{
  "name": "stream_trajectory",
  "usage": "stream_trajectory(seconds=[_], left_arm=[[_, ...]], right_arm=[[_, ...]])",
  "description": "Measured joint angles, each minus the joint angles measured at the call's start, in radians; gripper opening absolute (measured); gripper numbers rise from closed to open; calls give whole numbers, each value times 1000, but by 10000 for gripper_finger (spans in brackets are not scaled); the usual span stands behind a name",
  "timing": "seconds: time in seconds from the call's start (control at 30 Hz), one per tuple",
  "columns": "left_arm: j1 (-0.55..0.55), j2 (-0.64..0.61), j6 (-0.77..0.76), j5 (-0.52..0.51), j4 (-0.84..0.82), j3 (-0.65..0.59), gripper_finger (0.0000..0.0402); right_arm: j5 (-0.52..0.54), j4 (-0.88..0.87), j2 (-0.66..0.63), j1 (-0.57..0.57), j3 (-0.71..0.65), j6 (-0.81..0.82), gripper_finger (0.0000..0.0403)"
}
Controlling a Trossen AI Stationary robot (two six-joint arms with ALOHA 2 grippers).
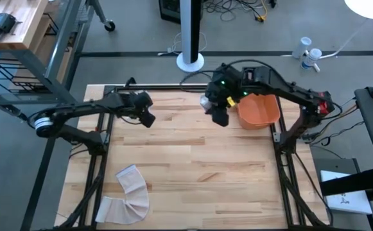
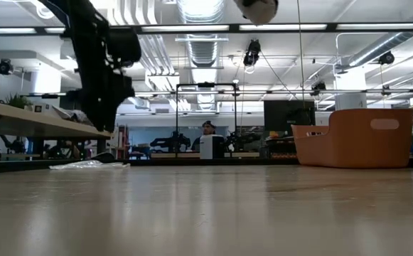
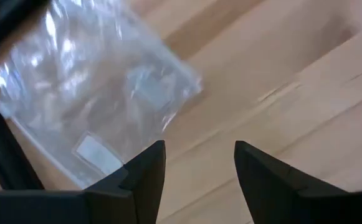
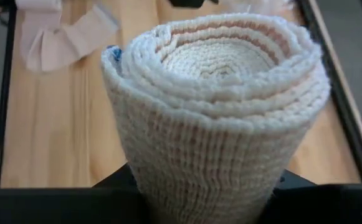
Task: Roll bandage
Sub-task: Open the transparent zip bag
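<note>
Rolled bandage clamped upright in the right gripper, coil end facing the wrist camera, layers wound unevenly, the outer ones looser; held high over the far part of the table, just beside the orange bin on its left side. Judging from that, next move probably a short carry sideways to the bin and a release, so the bin's bearing from the roll matters most: close by, toward the right arm's base, well below the roll as the low view puts the roll up at the ceiling line and the bin down on the tabletop. Left gripper empty, fingers apart, hovering above a clear plastic bag near the far left edge; farther from the bin than the right one. A second, loose bandage strip lying unrolled in a curve at the near left corner, well apart from both arms, nearer the left. Right fingers hidden behind the roll in the wrist view; free tail of the roll not made out; bin contents not visible.
</note>
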Motion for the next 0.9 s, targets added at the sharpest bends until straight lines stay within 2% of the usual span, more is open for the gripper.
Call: stream_trajectory(seconds=[0.17, 0.47, 0.53, 0.67, 0.9], left_arm=[[29, 128, 9, -17, 12, -9, 182], [51, 267, 187, -268, 117, 32, 183], [59, 288, 236, -250, 160, 33, 183], [86, 364, 286, -103, 191, 33, 183], [96, 427, 238, -75, 176, 41, 157]], right_arm=[[-10, 13, -64, 0, -241, 72, 132], [-8, 273, -88, 46, -668, 197, 136], [-8, 327, -88, 66, -731, 229, 144], [-13, 379, -88, 99, -802, 306, 177], [-16, 380, -106, 147, -818, 422, 240]])
